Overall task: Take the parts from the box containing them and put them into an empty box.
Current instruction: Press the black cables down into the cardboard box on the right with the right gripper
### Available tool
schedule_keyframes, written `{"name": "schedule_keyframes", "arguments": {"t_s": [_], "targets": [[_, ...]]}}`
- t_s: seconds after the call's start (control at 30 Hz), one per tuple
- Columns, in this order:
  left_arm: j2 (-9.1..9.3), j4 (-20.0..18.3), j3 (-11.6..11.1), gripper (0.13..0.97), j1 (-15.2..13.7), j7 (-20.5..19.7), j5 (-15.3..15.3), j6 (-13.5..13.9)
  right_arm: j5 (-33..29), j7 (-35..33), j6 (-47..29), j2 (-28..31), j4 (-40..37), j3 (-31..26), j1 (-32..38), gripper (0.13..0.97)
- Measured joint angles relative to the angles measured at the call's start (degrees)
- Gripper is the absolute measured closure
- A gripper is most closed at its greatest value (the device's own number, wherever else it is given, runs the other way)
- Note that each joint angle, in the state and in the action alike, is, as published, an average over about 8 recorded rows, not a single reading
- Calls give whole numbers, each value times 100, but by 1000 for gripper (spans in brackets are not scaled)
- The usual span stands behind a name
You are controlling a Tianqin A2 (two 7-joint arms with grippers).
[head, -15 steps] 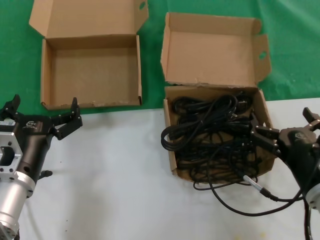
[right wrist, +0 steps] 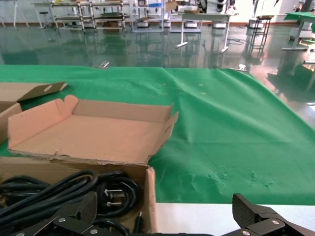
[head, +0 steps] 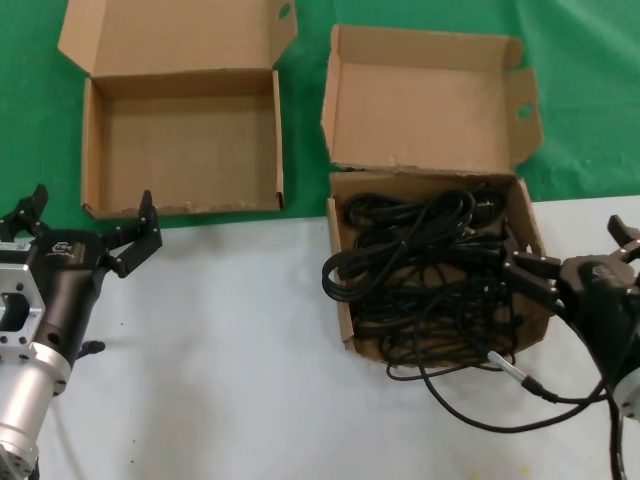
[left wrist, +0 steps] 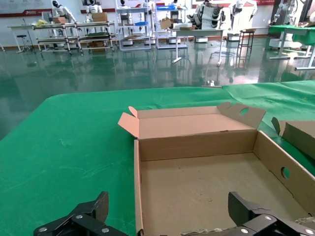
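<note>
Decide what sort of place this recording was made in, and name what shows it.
Probably a robotics lab or test hall: humanoid robots stand at the back, metal shelving racks line a glossy green floor, and other workbenches stand beyond.

I see a tangle of thin black rubber power cords (head: 425,270) filling the worn brown cardboard box with the ragged hinge edge (head: 343,300), on the white surface to my right. One cord loop spills over its left wall, and others trail out past the front. The neater brown cardboard box with straight walls (head: 180,150) lies open and empty on green cloth, just left of it.
</note>
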Motion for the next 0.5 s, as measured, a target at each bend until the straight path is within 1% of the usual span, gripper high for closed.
{"name": "schedule_keyframes", "arguments": {"t_s": [0.13, 0.2, 0.23, 0.27, 0.37, 0.5], "targets": [[0, 0, 0, 260, 0, 0, 0, 0, 63, 29, 51, 153, 45, -104, -21, 129], [0, 0, 0, 288, 0, 0, 0, 0, 68, 28, 19, 254, 97, -151, -49, 129], [0, 0, 0, 288, 0, 0, 0, 0, 58, 17, -21, 317, 136, -169, -71, 129], [0, 0, 0, 310, 0, 0, 0, 0, 42, 1, -74, 388, 184, -185, -97, 129], [0, 0, 0, 376, 0, 0, 0, 0, -42, -101, -332, 665, 382, -204, -191, 129], [0, 0, 0, 463, 0, 0, 0, 0, -149, -411, -882, 1145, 714, -146, -301, 129]]}}
